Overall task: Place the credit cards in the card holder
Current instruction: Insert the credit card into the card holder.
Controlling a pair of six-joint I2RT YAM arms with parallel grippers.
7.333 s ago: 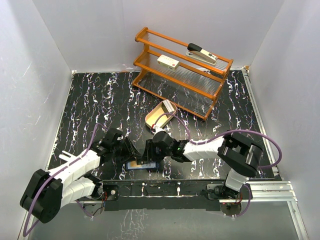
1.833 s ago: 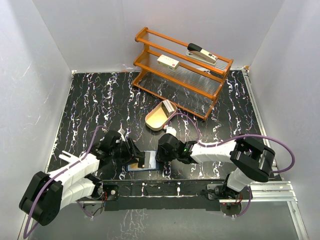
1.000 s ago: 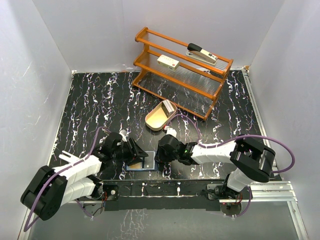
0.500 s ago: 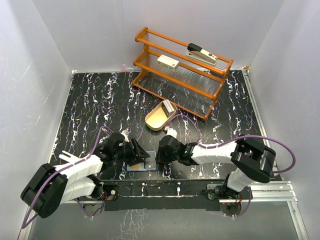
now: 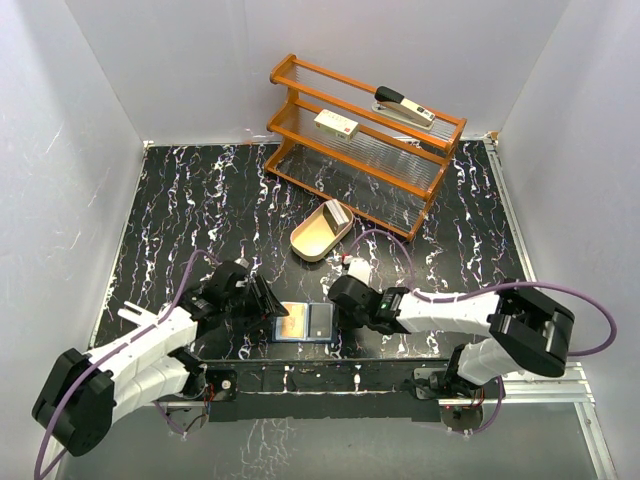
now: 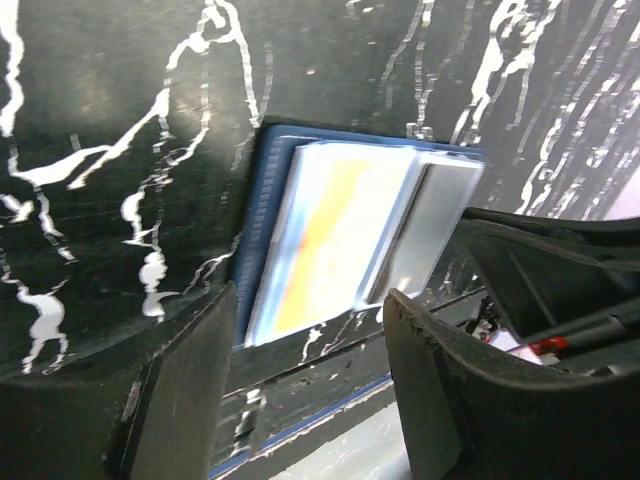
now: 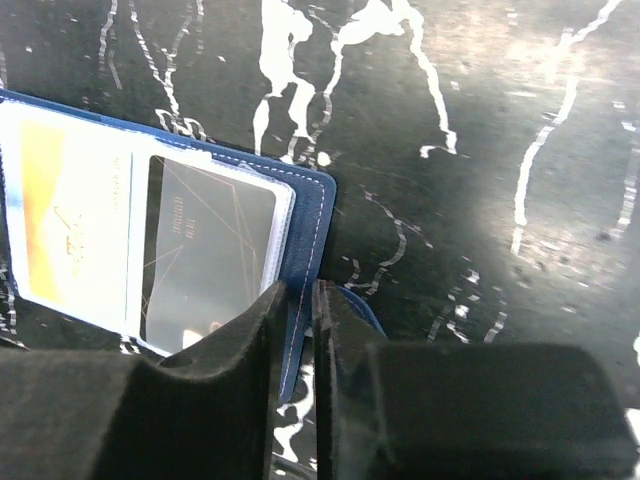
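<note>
Rightward your right claw (image 7: 308,295) has drawn, and the one card holder (image 7: 312,225) came along, now spread flat. Its jaws stand nearly together at the holder's right edge; whether they pinch it you cannot tell. Two glossy pockets (image 7: 205,250) lie left of the claw. Your left claw (image 6: 308,300) gapes, released, at the holder's other side. Farther out, one tan tray (image 5: 312,238) holds the credit cards (image 5: 338,212), count unclear.

Card holder (image 7: 310,215): matt stitched navy cover, glossy clear plastic pockets. Table (image 5: 200,200): smooth, shiny black marble pattern. Rack (image 5: 365,145) at one o'clock: varnished orange wood.
</note>
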